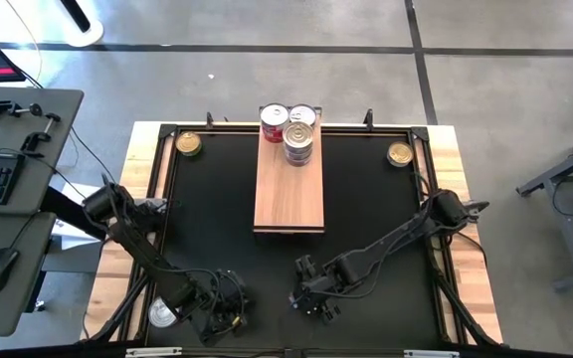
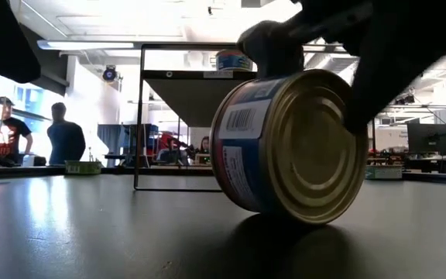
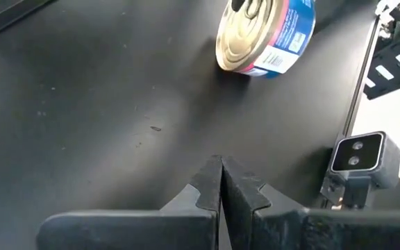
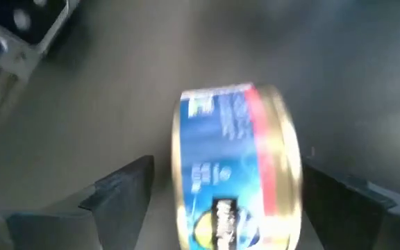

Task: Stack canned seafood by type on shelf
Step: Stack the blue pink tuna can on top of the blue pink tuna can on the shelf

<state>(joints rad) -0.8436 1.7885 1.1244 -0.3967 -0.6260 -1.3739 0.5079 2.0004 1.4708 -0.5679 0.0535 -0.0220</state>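
A blue-labelled can (image 2: 289, 143) with gold ends stands tilted on its rim on the black mat near the table's front edge. My right gripper (image 4: 228, 165) is open above it, with a finger on either side of the can (image 4: 238, 167). My left gripper (image 3: 221, 182) is shut and holds nothing; it hovers over the mat to the left of that can (image 3: 266, 35). The shelf (image 1: 288, 194) is a light-wood plank in the middle of the mat. On its far end stand a red-labelled can (image 1: 274, 122), a silver-lidded can (image 1: 303, 115) and a small stack (image 1: 298, 145). My right gripper comes at the blue-labelled can from above, slanting down, its fingers facing the two flat ends. The wrist view shows a gap on the left side only. In the low view a dark finger (image 2: 378, 77) overlaps the upper rim (image 2: 339, 85), so I cannot tell whether it touches.
Single gold-lidded cans sit at the mat's far left corner (image 1: 188, 144) and far right corner (image 1: 399, 154). Another can (image 1: 162, 316) lies by the left arm at the near left. A black frame (image 1: 167, 199) borders the mat. People stand in the room behind (image 2: 66, 139).
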